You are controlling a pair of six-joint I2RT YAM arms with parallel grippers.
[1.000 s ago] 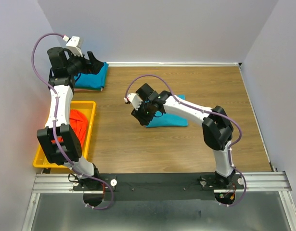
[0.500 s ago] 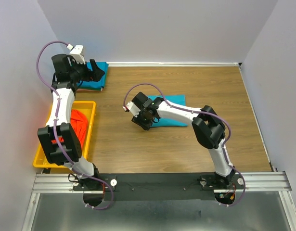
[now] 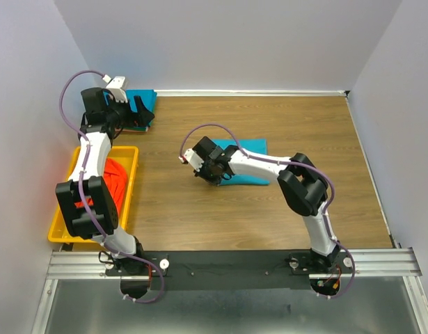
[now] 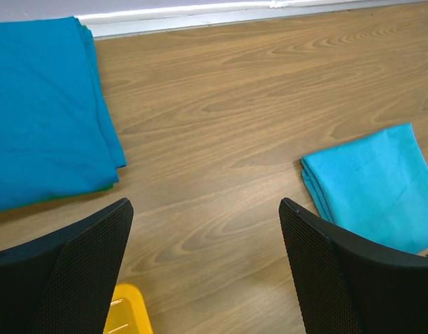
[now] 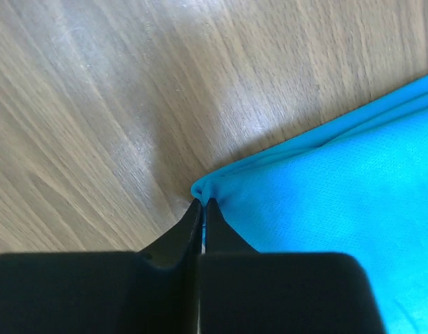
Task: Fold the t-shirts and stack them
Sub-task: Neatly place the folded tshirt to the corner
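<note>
Right gripper (image 5: 202, 207) is clamped on the left corner of the folded light-blue cloth t-shirt (image 5: 325, 209) lying mid-table, probably to carry it to the folded teal-blue t-shirt pile (image 4: 40, 104) in the far-left corner. There the left gripper (image 4: 205, 209) hovers wide apart and empty, clear of the pile. Only the right wrist view shows that pinch; only the top view shows the crumpled orange-red t-shirt (image 3: 115, 177) waiting in the yellow plastic tray (image 3: 127, 149).

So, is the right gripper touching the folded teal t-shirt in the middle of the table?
Touching. In the right wrist view the right gripper, jaws shut, pinches the corner of the teal t-shirt, with no gap between them.
</note>
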